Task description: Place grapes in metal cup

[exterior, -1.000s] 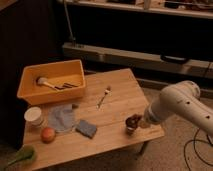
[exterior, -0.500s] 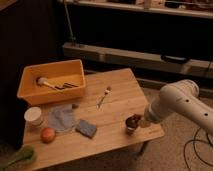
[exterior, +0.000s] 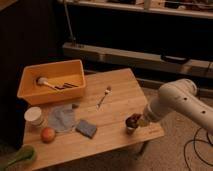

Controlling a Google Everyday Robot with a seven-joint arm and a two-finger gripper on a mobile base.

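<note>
Looks nearly done: the grapes [exterior: 133, 120] sit right at the metal cup's [exterior: 131, 127] mouth, near the counter's [exterior: 117, 107] front right corner. The gripper [exterior: 141, 121] is just beside the cup; can't tell its grip.

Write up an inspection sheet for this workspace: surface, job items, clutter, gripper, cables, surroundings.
Surface: low wooden table, several items on it.
Job's things: grapes near the table's right front edge, at the metal cup, mostly hidden below them; cannot tell whether they sit inside.
Clutter: orange bin with utensils at back left; fork mid-table; white paper cup, orange fruit, grey cloth and blue sponge front left; green object at the left front corner.
Gripper: gripper at the grapes, on the white arm from the right.
Cables: black cable on the floor, right.
Surroundings: dark shelving behind.
</note>
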